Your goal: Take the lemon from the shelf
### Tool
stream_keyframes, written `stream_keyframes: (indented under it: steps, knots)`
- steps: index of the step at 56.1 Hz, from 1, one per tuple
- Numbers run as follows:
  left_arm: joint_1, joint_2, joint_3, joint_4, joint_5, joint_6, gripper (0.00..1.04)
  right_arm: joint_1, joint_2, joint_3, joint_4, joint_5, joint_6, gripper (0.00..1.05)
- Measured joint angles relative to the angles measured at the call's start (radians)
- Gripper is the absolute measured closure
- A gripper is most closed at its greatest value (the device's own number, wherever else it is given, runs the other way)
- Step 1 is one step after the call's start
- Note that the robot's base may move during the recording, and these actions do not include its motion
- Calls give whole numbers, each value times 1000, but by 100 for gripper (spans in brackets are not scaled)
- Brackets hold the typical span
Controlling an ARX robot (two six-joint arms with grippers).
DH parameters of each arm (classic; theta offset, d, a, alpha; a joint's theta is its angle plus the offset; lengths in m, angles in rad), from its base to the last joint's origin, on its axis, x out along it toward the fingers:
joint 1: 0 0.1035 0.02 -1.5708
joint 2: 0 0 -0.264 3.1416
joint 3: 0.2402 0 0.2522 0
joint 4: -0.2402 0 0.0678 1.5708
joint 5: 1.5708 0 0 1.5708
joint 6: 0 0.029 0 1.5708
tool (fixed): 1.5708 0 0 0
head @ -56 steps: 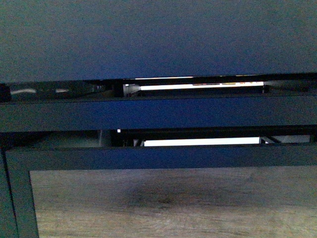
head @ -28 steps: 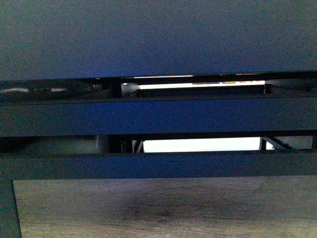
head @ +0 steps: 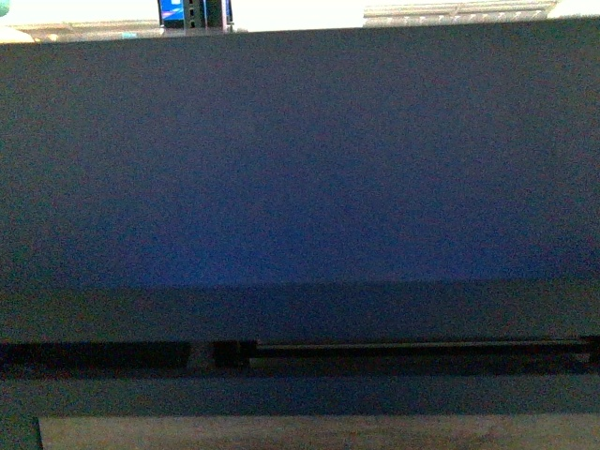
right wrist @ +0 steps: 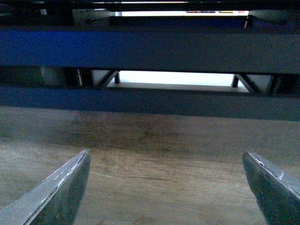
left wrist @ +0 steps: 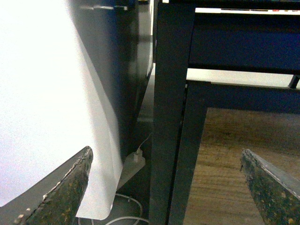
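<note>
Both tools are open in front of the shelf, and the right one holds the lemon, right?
No: the right tool holds nothing. The right wrist view shows only the shelf's wood-grain panel between its fingers. The left tool is open too.

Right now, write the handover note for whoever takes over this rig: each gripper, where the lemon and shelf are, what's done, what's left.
Left gripper: open, empty, down beside a corner post of the shelf.
Right gripper: open, empty, facing the wood-grain front panel below the trays.
Lemon: not visible in any view; the front camera is almost filled by the shelf's dark front.
Done: nothing picked.
Left: find the lemon, probably by raising an arm above the trays, then grasp it and lift it out.
</note>
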Motion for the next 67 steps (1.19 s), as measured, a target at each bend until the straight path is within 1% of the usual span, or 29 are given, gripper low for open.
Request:
stream_keyframes:
  steps: [67]
  knots:
    - [0,0,0,0,0,0,8,0,0,0,0,1,0,7]
